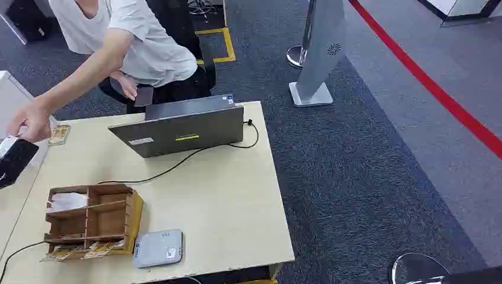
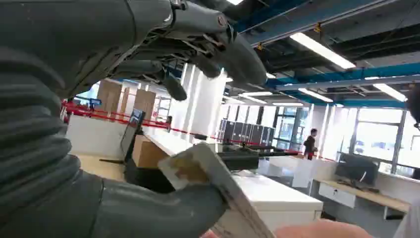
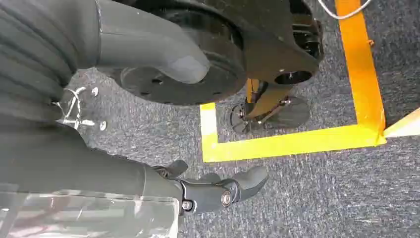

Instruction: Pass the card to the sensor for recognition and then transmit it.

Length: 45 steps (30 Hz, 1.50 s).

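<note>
Card (image 2: 208, 178) sits clamped against the thick grey thumb of the left hand (image 2: 148, 124), whose darker fingers (image 2: 233, 49) arch above it without touching it; a person's fingertip (image 2: 322, 229) shows just beside the card's far end. From the head view the left hand (image 1: 13, 158) is raised at the bench's (image 1: 225, 201) left edge, and a person's hand (image 1: 28, 121) reaches to it. On the bench stand a wooden compartment box (image 1: 92, 220), a grey sensor (image 1: 158, 248) just beside it, and a laptop (image 1: 180, 129). Right hand (image 3: 218, 188) hangs over the carpet, fingers loosely curled and empty.
</note>
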Motion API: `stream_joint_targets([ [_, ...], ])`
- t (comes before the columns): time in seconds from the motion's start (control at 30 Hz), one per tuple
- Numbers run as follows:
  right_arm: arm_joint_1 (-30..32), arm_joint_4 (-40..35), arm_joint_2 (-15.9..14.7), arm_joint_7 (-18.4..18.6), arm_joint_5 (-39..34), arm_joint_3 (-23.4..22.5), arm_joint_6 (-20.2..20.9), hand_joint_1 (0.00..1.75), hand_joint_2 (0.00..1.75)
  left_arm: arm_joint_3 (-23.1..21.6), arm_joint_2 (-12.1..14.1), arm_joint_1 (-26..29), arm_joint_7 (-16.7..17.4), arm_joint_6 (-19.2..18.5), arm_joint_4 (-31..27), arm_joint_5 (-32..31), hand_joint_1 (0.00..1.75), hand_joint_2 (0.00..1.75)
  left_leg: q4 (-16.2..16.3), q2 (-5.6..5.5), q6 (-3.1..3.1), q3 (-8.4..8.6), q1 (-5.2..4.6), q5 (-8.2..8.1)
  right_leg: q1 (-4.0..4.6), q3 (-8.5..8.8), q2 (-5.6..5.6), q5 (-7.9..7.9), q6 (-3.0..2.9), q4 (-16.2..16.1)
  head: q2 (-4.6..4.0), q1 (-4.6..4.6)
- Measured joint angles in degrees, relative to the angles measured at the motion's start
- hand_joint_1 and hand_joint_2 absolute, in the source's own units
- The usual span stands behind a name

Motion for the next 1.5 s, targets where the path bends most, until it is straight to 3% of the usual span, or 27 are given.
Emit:
stream_joint_targets([
  [0.67, 0.8, -3.7, -1.3, 0.7, 0.2, -0.3, -2.1, 0.00, 1.75, -2.6, -0.4, -1.1, -1.4, 1.8, 0.1, 1.1, 1.75, 1.75, 0.0, 0.02, 0.00, -0.02, -0.01, 0.00, 0.00, 0.00, 0.00, 0.00, 0.00, 0.0, 0.00, 0.02],
  [0.9, 2.0, -6.1, -2.4, 0.2, 0.0, -0.5, -4.0, 0.00, 1.75, -3.7, -2.6, 2.9, -4.2, 5.0, -5.6, 0.4, 1.75, 1.75, 0.0, -0.03, 0.01, -0.09, -0.04, -0.01, -0.01, -0.02, -0.03, 0.00, 0.01, 0.0, 0.00, 0.13],
  [1.0, 2.6, -7.3, -2.9, -0.5, -0.4, -0.5, -4.0, 0.00, 1.75, -5.5, -3.9, 5.7, -6.3, 6.5, -9.4, -0.8, 1.75, 1.75, 0.0, 0.02, 0.01, -0.08, -0.10, -0.02, -0.06, -0.06, 0.00, 0.00, 0.01, 0.0, 0.00, 0.04],
  [1.27, 3.3, -8.7, -3.5, 0.0, 1.0, -1.6, -4.0, 0.00, 1.75, -13.0, -7.9, 9.8, -7.2, 3.6, -17.9, -5.7, 1.75, 1.75, 0.0, -0.02, 0.02, -0.10, -0.12, -0.02, -0.11, -0.06, -0.03, 0.01, 0.03, 0.0, 0.00, 0.00],
  [1.5, 5.0, -9.0, -3.7, 3.4, 7.2, -4.0, -4.0, 0.00, 1.75, -19.5, -10.5, 14.7, -6.0, 2.1, -19.2, -8.1, 1.75, 1.75, 0.0, -0.01, 0.01, -0.10, -0.10, -0.04, -0.12, -0.09, -0.02, 0.00, 0.03, 0.0, 0.00, 0.00],
])
